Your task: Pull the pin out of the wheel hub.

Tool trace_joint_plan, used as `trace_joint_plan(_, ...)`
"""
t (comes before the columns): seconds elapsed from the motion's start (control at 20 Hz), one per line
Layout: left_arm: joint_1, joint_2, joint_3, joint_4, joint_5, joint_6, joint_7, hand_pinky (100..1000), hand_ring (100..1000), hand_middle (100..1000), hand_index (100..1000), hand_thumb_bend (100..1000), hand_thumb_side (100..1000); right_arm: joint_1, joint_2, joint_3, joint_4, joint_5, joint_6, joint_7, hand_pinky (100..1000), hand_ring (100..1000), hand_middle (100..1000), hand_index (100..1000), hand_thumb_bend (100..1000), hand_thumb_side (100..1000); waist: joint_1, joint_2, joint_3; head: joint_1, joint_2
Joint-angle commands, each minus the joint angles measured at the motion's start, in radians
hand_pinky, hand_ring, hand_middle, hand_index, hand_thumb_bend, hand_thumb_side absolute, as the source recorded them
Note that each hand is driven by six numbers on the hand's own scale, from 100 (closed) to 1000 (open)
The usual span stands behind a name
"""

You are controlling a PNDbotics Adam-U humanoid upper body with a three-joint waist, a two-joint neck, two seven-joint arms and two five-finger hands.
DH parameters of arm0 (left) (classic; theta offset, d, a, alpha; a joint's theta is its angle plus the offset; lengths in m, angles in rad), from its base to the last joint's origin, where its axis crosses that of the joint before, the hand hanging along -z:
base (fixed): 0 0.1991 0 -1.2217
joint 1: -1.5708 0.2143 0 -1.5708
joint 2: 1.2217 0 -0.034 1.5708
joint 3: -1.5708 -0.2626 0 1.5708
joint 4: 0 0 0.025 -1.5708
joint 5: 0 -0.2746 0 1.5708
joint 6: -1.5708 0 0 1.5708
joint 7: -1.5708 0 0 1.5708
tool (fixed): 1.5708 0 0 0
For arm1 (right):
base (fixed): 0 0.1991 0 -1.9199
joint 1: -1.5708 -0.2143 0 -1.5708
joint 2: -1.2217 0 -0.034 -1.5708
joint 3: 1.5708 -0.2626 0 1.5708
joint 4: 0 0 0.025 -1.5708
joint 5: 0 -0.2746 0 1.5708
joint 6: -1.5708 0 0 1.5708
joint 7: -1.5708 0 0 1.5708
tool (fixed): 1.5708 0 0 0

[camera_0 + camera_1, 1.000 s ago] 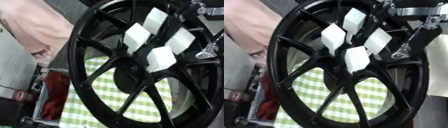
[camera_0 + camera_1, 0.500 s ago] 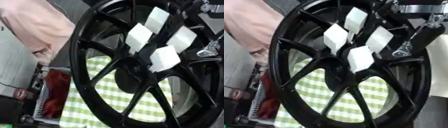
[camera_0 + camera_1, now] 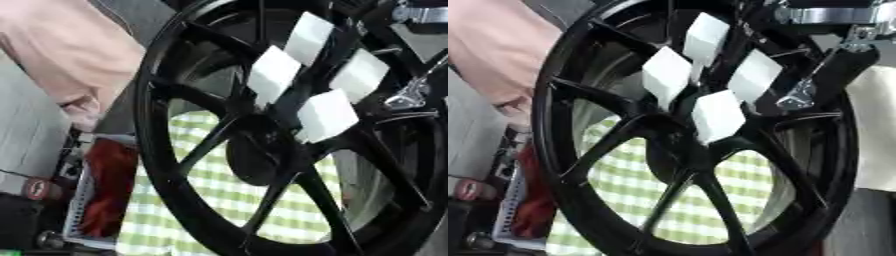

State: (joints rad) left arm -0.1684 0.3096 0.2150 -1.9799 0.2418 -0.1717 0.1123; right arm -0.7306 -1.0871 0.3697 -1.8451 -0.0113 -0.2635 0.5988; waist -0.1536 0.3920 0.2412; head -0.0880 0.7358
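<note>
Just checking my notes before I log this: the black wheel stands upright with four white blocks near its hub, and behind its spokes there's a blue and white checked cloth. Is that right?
Not quite: the cloth behind the spokes is green and white checked, not blue and white, as the left eye view shows. The rest holds: the black wheel stands upright, with four white blocks near its hub.

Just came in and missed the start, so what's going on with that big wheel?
A black spoked wheel stands upright, filling the view, with a green-and-white checked cloth showing through its spokes. Four white blocks sit clustered around the hub area. The robot's right arm, black with silver joints, reaches in from the upper right in front of the spokes; its hand is not visible, so nothing shows a pin being gripped. A red item lies in a tray at lower left.
</note>
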Motion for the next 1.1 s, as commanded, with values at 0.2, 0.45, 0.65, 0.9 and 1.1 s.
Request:
trace_joint_plan(0.2, -0.008, 0.018, 0.003, -0.020, -0.003, -0.002, -0.001, 905, 620, 622, 790, 100, 792, -0.018, -0.020, -0.021, 0.019, 0.018, -0.035, 0.032, 821, 714, 653, 763, 439, 100, 0.009, -0.018, 0.002, -0.001, -0.020)
trace_joint_plan(0.45, -0.009, 0.019, 0.004, -0.020, -0.002, -0.001, 0.000, 905, 619, 621, 786, 100, 790, -0.025, -0.017, -0.021, 0.030, 0.025, -0.060, 0.052, 824, 724, 668, 773, 415, 100, 0.008, -0.018, 0.001, 0.000, -0.024)
trace_joint_plan(0.65, -0.008, 0.019, 0.004, -0.020, -0.001, 0.000, 0.001, 905, 619, 621, 785, 100, 791, -0.028, -0.015, -0.021, 0.037, 0.024, -0.068, 0.056, 823, 720, 647, 761, 395, 100, 0.007, -0.020, 0.002, 0.003, -0.024)
trace_joint_plan(0.9, -0.010, 0.020, 0.004, -0.020, -0.001, 0.000, 0.001, 906, 619, 621, 785, 100, 791, -0.030, -0.012, -0.018, 0.041, 0.019, -0.066, 0.056, 821, 712, 605, 731, 376, 100, 0.005, -0.019, 0.003, 0.003, -0.027)
trace_joint_plan(1.1, -0.010, 0.019, 0.004, -0.020, -0.001, 0.000, 0.001, 906, 619, 620, 786, 100, 791, -0.030, -0.012, -0.016, 0.043, 0.022, -0.069, 0.064, 822, 710, 592, 722, 356, 100, 0.004, -0.017, 0.005, 0.002, -0.030)
